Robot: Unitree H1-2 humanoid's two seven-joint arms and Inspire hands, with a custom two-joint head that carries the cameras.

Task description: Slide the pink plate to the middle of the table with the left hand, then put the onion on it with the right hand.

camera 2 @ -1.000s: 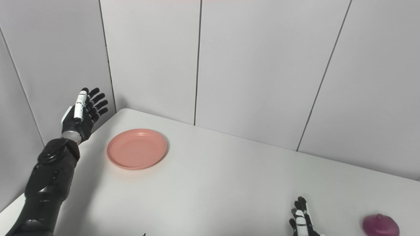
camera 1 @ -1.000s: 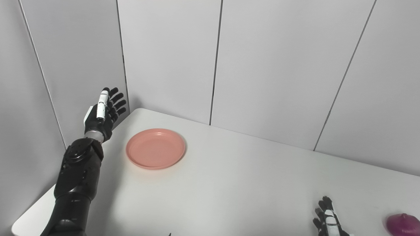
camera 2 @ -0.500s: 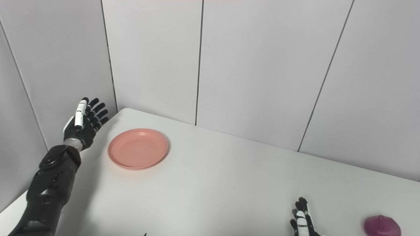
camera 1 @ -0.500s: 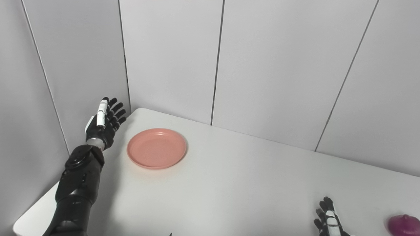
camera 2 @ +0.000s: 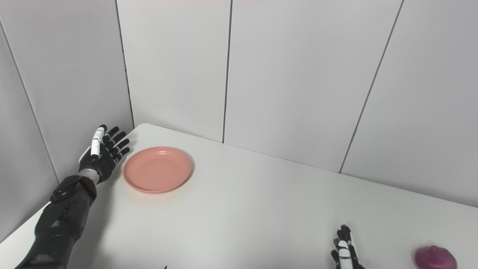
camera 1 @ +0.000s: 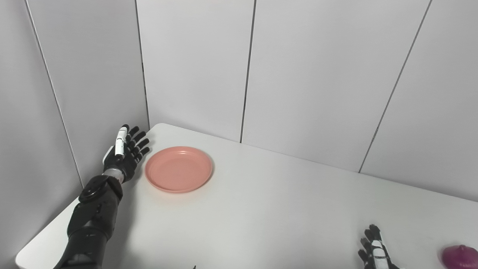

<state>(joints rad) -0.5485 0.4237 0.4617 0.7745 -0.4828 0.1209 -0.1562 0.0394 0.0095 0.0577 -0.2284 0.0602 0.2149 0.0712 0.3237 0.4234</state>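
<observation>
The pink plate (camera 1: pixel 179 169) lies flat near the table's far left corner. My left hand (camera 1: pixel 124 154) is open, fingers spread, just left of the plate's rim and a small gap away from it. The purple onion (camera 2: pixel 435 257) sits at the near right of the table. My right hand (camera 2: pixel 345 251) rests at the bottom edge, left of the onion and apart from it; only its spread fingers show, holding nothing.
The white table (camera 1: pixel 261 209) stands in a corner of grey wall panels (camera 1: pixel 194 67). The left wall is close behind my left hand. The table's left edge runs right beside my left forearm (camera 1: pixel 93 213).
My left hand has come down and moved right toward the plate's left rim. Plate, onion and right hand have stayed put.
</observation>
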